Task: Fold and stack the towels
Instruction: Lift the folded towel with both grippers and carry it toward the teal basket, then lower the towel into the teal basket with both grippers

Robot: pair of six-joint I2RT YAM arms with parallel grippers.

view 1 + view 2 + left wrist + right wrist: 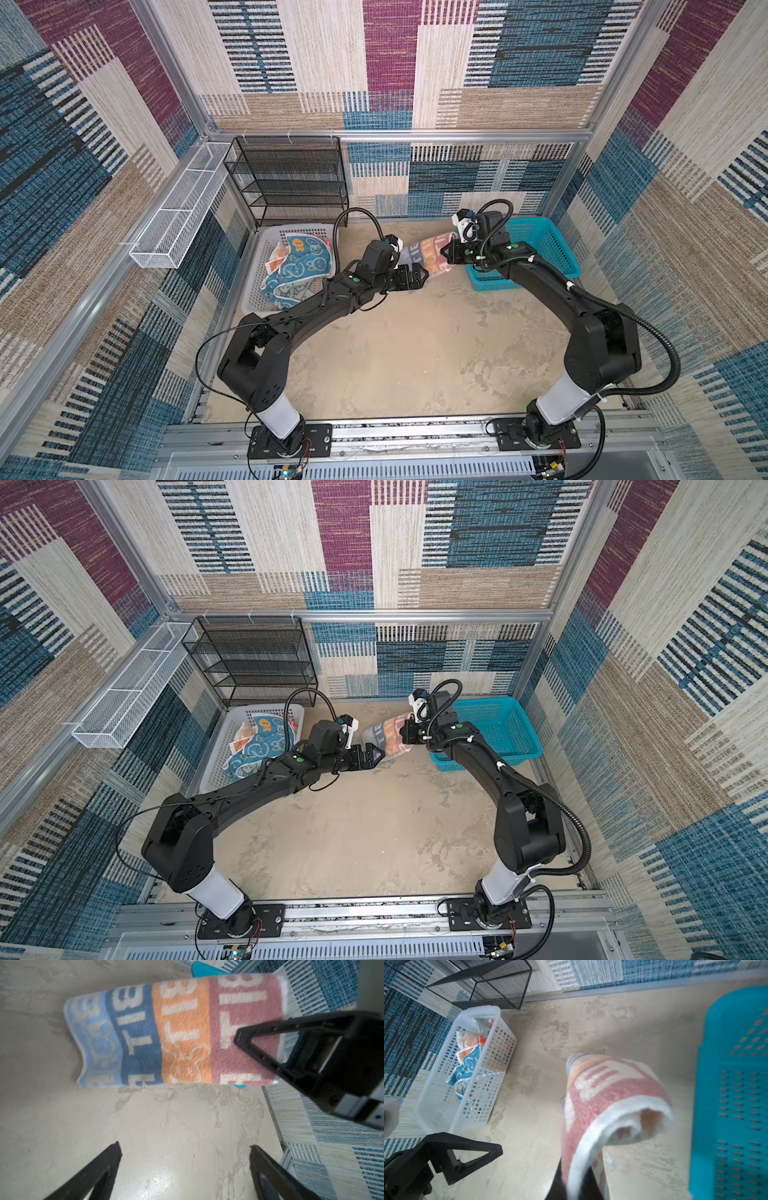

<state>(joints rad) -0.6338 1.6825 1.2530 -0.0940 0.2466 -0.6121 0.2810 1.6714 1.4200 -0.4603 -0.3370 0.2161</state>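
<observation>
Right tool [445, 253] is clamped on the red end of the lettered towel [428, 255], holding it above the desk [415, 353] just above frame centre; left tool [424, 275] gapes beside it. Only 1 pinch holds, so I reckon the loose fold could spring open or slip.

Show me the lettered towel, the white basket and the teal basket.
lettered towel [182, 1028]: left wrist view, orange block.
white basket [483, 1088]: right wrist view, perforated side wall.
teal basket [538, 243]: in a top view, bare inside.

Lettered towel [176, 1028] fluffy terry cloth; teal basket [737, 1084] glossy perforated plastic.
</observation>
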